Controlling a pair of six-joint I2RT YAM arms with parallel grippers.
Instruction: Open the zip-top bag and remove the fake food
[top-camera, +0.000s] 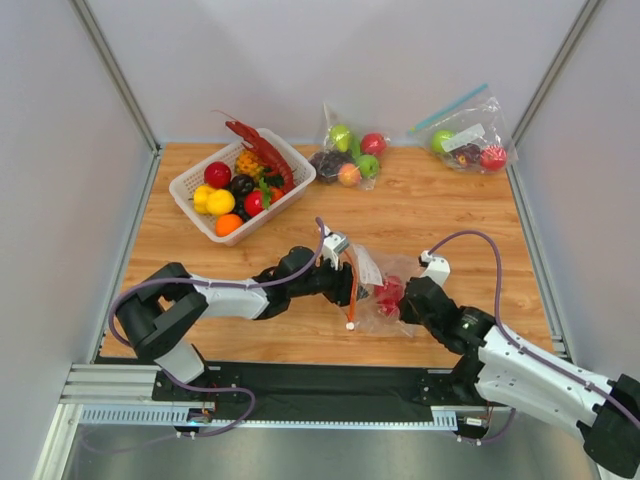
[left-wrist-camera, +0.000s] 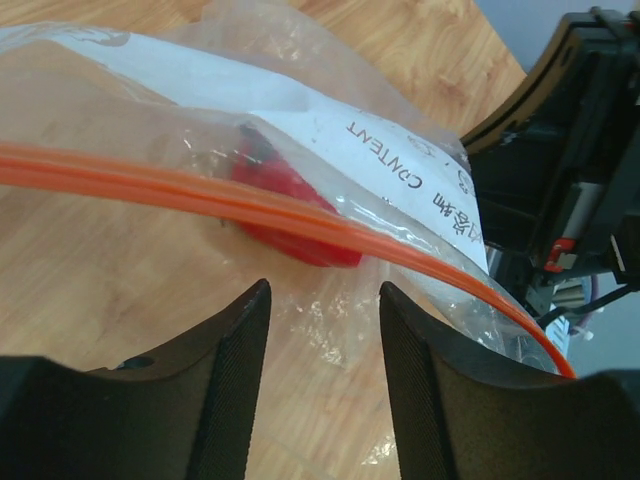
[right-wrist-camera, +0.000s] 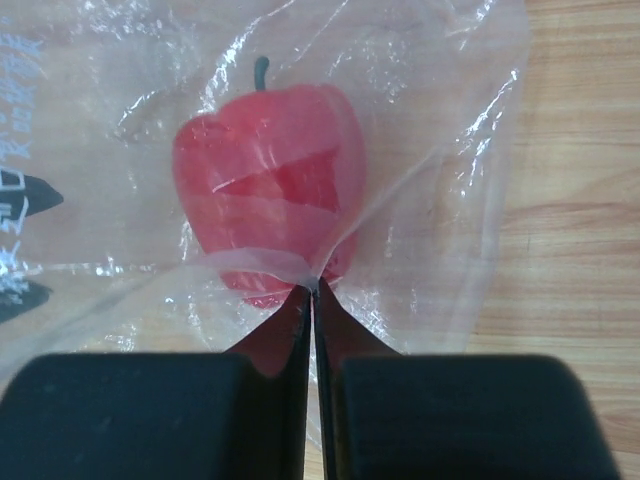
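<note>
The zip-top bag (top-camera: 372, 268) lies on the table between my two grippers, clear with an orange-red zip strip (left-wrist-camera: 300, 215) and a white label (left-wrist-camera: 330, 120). A glossy red pepper-like piece (right-wrist-camera: 265, 170) of fake food is inside it, also visible in the top view (top-camera: 388, 293). My left gripper (left-wrist-camera: 325, 290) stands open just past the zip strip, in the bag's mouth, with loose bag film on the table between its fingers. My right gripper (right-wrist-camera: 313, 288) is shut, pinching a fold of the bag's plastic right by the pepper. A dark-red lobster (top-camera: 262, 150) lies in the white basket.
The white basket (top-camera: 190, 185) of small fruits sits at the back left. A clear bag of fruit (top-camera: 345, 155) lies at the back centre, and another with a blue zip (top-camera: 468, 140) at the back right. The right arm (left-wrist-camera: 570, 150) is close in front of my left gripper.
</note>
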